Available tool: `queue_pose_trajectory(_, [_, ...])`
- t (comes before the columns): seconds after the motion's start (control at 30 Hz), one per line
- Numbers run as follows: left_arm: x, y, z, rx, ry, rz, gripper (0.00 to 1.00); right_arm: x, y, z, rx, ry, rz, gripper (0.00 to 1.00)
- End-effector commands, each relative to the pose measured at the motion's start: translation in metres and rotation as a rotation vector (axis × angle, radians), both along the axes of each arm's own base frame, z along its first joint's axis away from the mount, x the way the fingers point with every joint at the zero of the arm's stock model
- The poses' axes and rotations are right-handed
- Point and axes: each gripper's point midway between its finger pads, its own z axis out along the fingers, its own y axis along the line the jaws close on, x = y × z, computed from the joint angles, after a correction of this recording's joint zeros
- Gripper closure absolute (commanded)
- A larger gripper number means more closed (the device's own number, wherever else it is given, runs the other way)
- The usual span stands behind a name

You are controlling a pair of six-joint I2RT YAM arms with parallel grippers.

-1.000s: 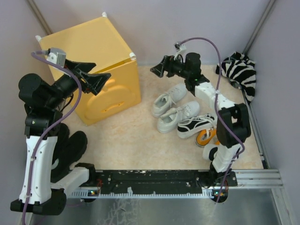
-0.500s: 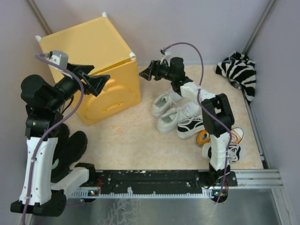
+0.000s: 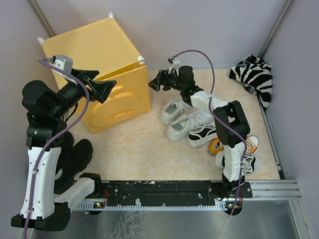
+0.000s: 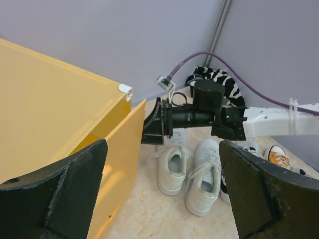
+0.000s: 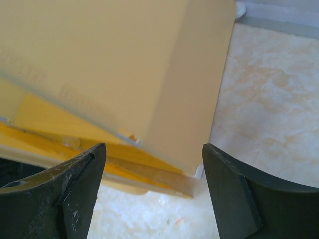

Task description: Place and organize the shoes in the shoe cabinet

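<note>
The yellow shoe cabinet stands at the back left, its front door slightly ajar at the right edge. My left gripper is open and empty, raised in front of the door's upper part. My right gripper is open and empty, just right of the door's free edge. Two white shoes lie side by side right of the cabinet. A black-and-white shoe and an orange shoe lie beside them. The white pair also shows in the left wrist view.
A zebra-striped cloth bundle lies at the back right corner. Dark shoes lie by the left arm's base. Another shoe sits behind the right arm's base. Purple walls close in on three sides.
My right gripper has swung left from above the white shoes to the cabinet door's free edge. The left gripper has hardly moved.
</note>
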Motion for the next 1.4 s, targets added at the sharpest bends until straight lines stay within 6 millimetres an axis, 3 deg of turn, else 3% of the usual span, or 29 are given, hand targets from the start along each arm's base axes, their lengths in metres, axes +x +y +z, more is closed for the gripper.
queue_pose_trajectory(0.0, [0.001, 0.003, 0.002, 0.007, -0.017, 0.014, 0.01, -0.049, 0.006, 0.055, 0.027, -0.125, 0.109, 0.22])
queue_pose_trajectory(0.17, [0.005, 0.005, 0.003, 0.001, -0.019, 0.028, 0.01, -0.105, -0.002, 0.056, -0.003, -0.138, 0.152, 0.22])
queue_pose_trajectory(0.4, [0.014, 0.008, -0.003, 0.002, 0.008, 0.057, 0.01, -0.23, -0.021, 0.059, -0.104, -0.209, 0.321, 0.22])
queue_pose_trajectory(0.5, [0.02, 0.01, -0.008, 0.002, 0.027, 0.077, 0.01, -0.255, -0.037, 0.05, -0.133, -0.187, 0.313, 0.22])
queue_pose_trajectory(0.67, [0.03, 0.01, -0.015, 0.003, 0.056, 0.085, 0.01, -0.248, -0.052, 0.03, -0.213, -0.169, 0.241, 0.21])
queue_pose_trajectory(0.87, [0.027, 0.016, -0.027, 0.034, 0.097, 0.111, 0.01, -0.237, -0.035, 0.025, -0.191, -0.125, 0.245, 0.23])
queue_pose_trajectory(1.0, [0.019, 0.024, -0.029, 0.048, 0.103, 0.153, 0.01, -0.232, -0.023, 0.012, -0.289, -0.135, 0.188, 0.25])
queue_pose_trajectory(1.17, [0.008, 0.028, -0.032, 0.052, 0.109, 0.172, 0.01, -0.182, -0.063, 0.007, -0.462, -0.067, -0.172, 0.26])
queue_pose_trajectory(1.37, [0.003, 0.033, -0.049, 0.062, 0.135, 0.195, 0.01, -0.147, -0.097, -0.011, -0.67, 0.049, -0.423, 0.27])
